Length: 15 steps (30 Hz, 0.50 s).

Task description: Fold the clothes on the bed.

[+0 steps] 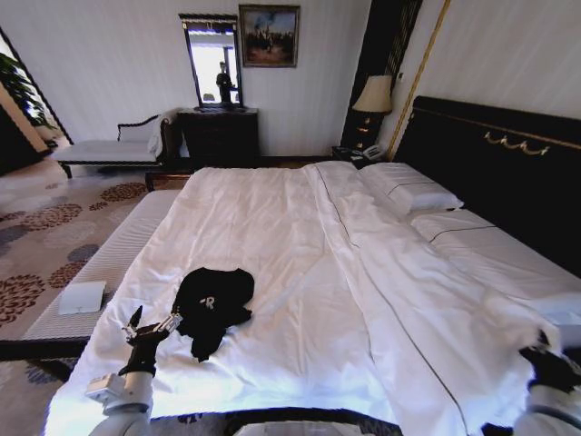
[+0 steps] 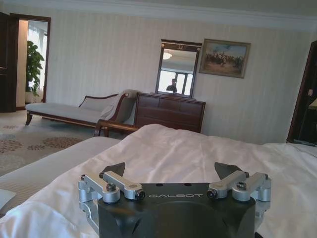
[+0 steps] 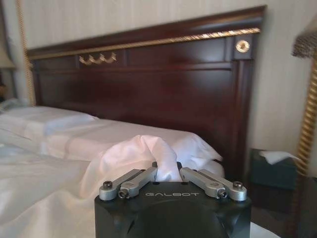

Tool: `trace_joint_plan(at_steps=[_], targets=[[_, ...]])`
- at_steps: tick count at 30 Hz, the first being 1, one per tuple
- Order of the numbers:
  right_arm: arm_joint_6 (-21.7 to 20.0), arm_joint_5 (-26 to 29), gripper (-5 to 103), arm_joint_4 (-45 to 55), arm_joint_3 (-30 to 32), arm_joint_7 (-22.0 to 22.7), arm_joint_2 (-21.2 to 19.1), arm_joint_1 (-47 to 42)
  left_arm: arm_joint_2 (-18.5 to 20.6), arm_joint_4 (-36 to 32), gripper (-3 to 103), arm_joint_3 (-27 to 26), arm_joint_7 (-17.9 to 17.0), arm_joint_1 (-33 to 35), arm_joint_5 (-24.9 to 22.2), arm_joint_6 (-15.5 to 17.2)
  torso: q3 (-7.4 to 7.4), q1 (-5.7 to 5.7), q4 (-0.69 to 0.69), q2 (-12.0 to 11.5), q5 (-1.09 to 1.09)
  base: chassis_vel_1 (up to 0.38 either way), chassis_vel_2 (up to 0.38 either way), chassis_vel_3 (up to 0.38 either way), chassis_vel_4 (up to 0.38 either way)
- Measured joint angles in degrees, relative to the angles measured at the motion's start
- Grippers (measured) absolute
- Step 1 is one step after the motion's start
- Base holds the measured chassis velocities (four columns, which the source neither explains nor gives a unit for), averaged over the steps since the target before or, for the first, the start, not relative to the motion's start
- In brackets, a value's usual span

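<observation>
Crumpled T-shirt (image 1: 211, 304) on the bed (image 1: 300, 272); left gripper (image 1: 151, 325) beside it, jaws apart; right gripper (image 3: 167, 171) pinching duvet (image 3: 143, 148).

Black T-shirt (image 1: 212, 304): crumpled in a loose heap, not flat; small white lettering partly visible on top, not fully legible; one dark end trails toward the near side edge; lies on the white duvet near the foot of the bed, on the robot's left side, well apart from the pillows. Bed (image 1: 300, 272): large, white duvet with a long dark seam running side to side; two white pillows at the head; dark headboard (image 3: 148, 84) with gold trim; duvet surface rumpled, one fold bunched upward.
</observation>
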Motion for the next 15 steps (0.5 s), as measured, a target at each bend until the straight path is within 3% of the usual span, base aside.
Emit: trace_joint_plan(at_steps=[15], targets=[[0.82,-0.01,1,-10.3,3.77,1.07,-2.91,2.52,0.18,0.06,100,-0.29,-0.06,0.86,-0.04,-0.41,0.0,0.0,0.03,0.0,0.0,0.0,0.0,0.0,0.0]])
